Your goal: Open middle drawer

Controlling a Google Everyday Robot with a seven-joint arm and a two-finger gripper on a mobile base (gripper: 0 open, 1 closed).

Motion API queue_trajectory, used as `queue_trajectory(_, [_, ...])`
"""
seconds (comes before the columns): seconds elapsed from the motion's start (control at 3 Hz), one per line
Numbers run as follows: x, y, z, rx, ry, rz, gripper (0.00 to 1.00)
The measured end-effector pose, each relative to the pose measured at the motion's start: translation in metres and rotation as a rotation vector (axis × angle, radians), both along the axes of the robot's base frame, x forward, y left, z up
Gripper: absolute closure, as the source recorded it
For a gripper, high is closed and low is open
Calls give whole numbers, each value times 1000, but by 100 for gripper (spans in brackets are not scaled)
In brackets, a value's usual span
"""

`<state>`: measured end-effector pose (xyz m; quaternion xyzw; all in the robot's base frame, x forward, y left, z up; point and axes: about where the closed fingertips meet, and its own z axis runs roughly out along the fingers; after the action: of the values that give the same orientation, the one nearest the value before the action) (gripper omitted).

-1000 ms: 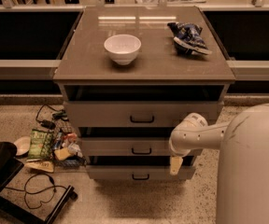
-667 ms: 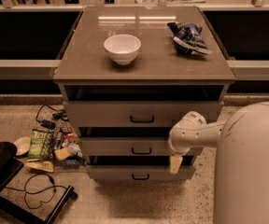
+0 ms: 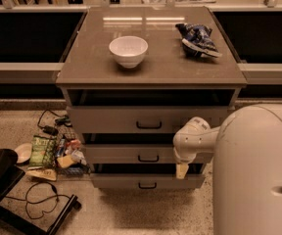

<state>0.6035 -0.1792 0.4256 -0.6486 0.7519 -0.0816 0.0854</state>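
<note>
The grey cabinet (image 3: 151, 65) has three drawers. The middle drawer (image 3: 126, 154) is the second one, with a low flat front and a small black loop handle (image 3: 148, 158). A dark gap shows above its front. My gripper (image 3: 181, 171) hangs pointing down from the white arm (image 3: 195, 138). It is in front of the right end of the middle drawer's front, to the right of the handle and slightly below it. It holds nothing that I can see.
The top drawer (image 3: 148, 119) and the lowest drawer (image 3: 147, 181) sit above and below. A white bowl (image 3: 128, 50) and a blue chip bag (image 3: 197, 39) lie on the cabinet top. Snack packets and cables (image 3: 50, 153) litter the floor at left. My white body (image 3: 258, 170) fills the right.
My gripper has shifted very slightly to the left. The drawers and everything else look the same.
</note>
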Motion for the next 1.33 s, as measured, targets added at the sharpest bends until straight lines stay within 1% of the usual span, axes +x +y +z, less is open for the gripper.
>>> queue_trajectory(0.33, [-10, -1, -10, 2, 33, -21, 44])
queue_trajectory(0.67, [-22, -5, -5, 8, 41, -52, 67])
queue_trajectory(1.0, [-21, -5, -5, 8, 41, -52, 90])
queue_trajectory(1.33, [-21, -5, 1, 8, 41, -52, 100])
